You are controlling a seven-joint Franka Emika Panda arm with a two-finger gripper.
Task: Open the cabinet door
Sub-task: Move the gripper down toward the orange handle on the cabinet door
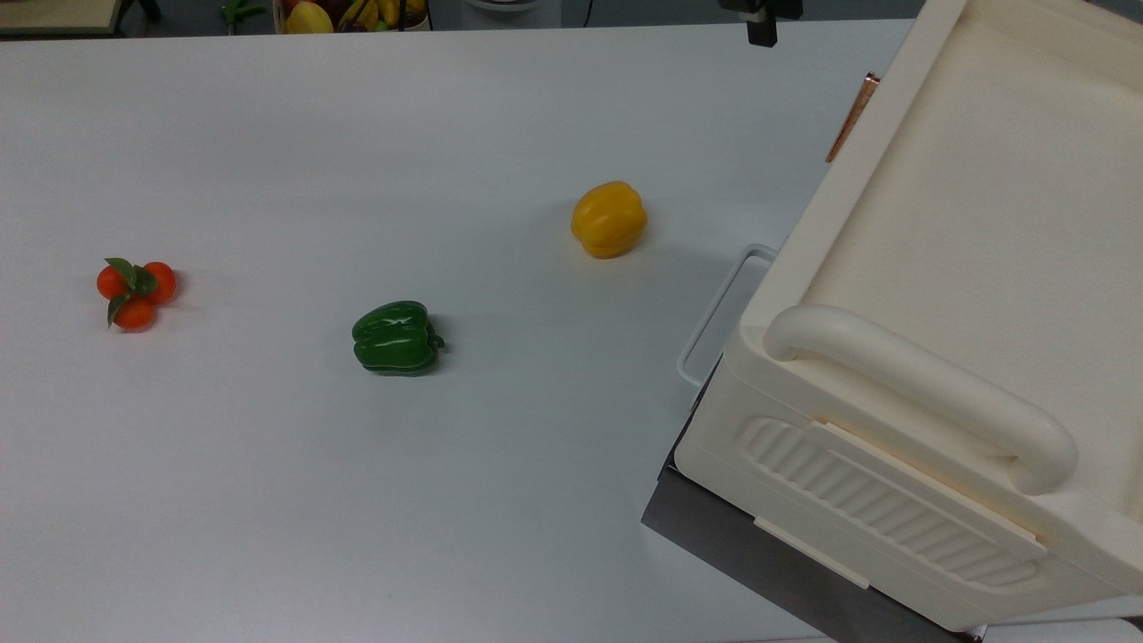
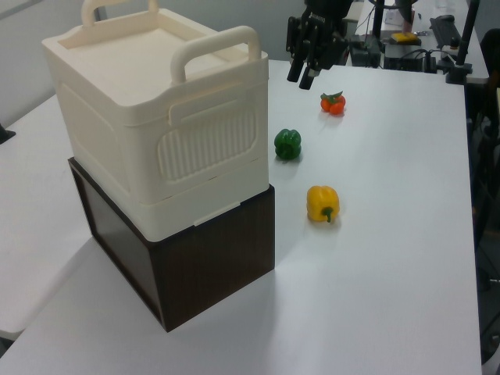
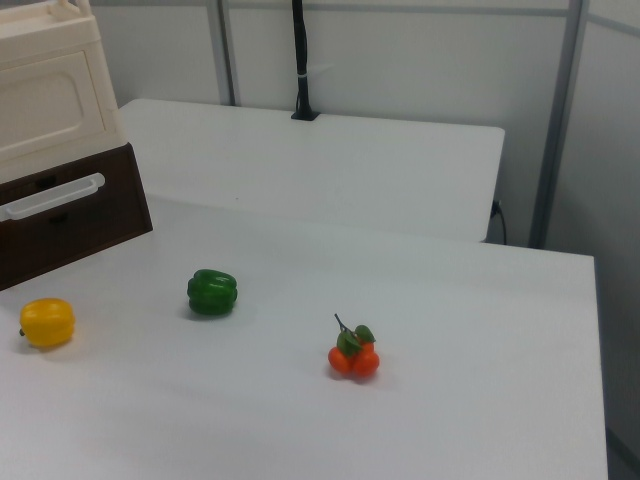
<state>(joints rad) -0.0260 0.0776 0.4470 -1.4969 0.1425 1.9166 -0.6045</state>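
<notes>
The cream cabinet (image 2: 148,117) stands on a dark brown box. Its cabinet door (image 3: 45,105), a cream panel with a recessed rectangle, lies flat against the cabinet front. A copper strip handle (image 1: 853,116) sticks out at the door's far edge in the top view. My gripper (image 2: 301,76) hangs in the air beyond the cabinet's far corner, tilted, fingers apart and holding nothing. In the top view the gripper (image 1: 761,31) is at the upper edge, a little left of the copper handle and not touching it.
On the white table lie a yellow pepper (image 1: 609,219), a green pepper (image 1: 396,337) and a tomato cluster (image 1: 136,284). The dark box under the cabinet has a white bar handle (image 3: 50,197). Thick rounded carry handles (image 1: 929,393) top the cabinet.
</notes>
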